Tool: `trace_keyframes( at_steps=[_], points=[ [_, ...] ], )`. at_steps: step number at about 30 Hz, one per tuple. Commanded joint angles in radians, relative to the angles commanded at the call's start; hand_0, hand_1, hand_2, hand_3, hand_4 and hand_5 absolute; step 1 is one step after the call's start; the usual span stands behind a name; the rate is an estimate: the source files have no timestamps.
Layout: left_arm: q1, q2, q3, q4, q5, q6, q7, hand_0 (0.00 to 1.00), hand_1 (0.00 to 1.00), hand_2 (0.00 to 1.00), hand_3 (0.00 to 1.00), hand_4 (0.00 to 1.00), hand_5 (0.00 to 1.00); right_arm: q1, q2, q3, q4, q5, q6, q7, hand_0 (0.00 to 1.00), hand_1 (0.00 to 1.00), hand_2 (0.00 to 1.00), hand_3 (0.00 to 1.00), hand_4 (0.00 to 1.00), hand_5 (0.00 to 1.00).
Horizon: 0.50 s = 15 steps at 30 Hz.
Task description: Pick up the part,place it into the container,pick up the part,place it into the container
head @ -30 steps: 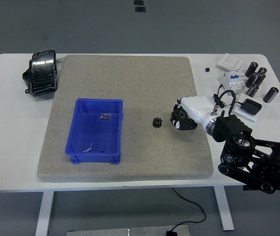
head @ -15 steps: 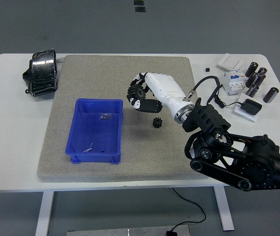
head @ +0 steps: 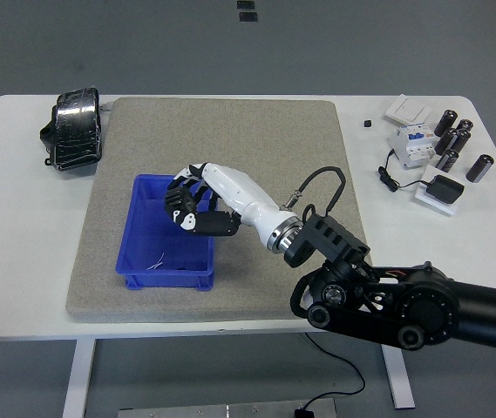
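One robot hand, the right hand, hangs over the far right corner of a single blue container, fingers curled closed; whether they grip a part cannot be seen. Inside the container, below and left of the hand, lies one thin wire-like scrap. The container sits on one grey mat. Far to the hand's right stand six black cylinders, one white circuit breaker and one black adapter. Up and left of the hand lies one black wrapped bundle.
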Motion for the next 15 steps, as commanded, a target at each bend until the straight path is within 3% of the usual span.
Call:
trace_keyframes(
  at_steps=[6, 7, 12, 13, 15],
  points=[
    [-0.004, 0.002, -0.002, 0.000, 0.006, -0.003, 0.002, 0.659, 0.642, 0.585, 0.582, 0.696, 0.629, 0.019, 0.019, -0.040, -0.032, -0.032, 0.067, -0.023, 0.391, 0.504, 0.423, 0.449, 0.414, 0.002],
    [-0.005, 0.001, -0.002, 0.000, 0.007, -0.003, 0.002, 0.659, 0.643, 0.585, 0.582, 0.697, 0.630, 0.021, 0.021, -0.044, -0.036, -0.039, 0.075, -0.027, 0.413, 0.532, 0.467, 0.498, 0.466, 0.002],
    [-0.006, 0.001, -0.003, 0.000, 0.011, -0.005, 0.005, 0.659, 0.643, 0.585, 0.582, 0.697, 0.630, 0.027, 0.028, -0.055, -0.047, -0.048, 0.098, -0.032, 0.413, 0.532, 0.467, 0.498, 0.466, 0.002],
    [-0.006, 0.001, -0.004, 0.000, 0.012, -0.005, 0.005, 0.659, 0.642, 0.586, 0.582, 0.695, 0.629, 0.028, 0.029, -0.055, -0.049, -0.047, 0.101, -0.031, 0.394, 0.557, 0.555, 0.622, 0.520, 0.062],
    [-0.007, 0.001, -0.004, 0.000, 0.013, -0.006, 0.005, 0.659, 0.642, 0.586, 0.582, 0.695, 0.629, 0.029, 0.030, -0.055, -0.052, -0.048, 0.104, -0.028, 0.394, 0.557, 0.555, 0.622, 0.520, 0.062]
  ],
)
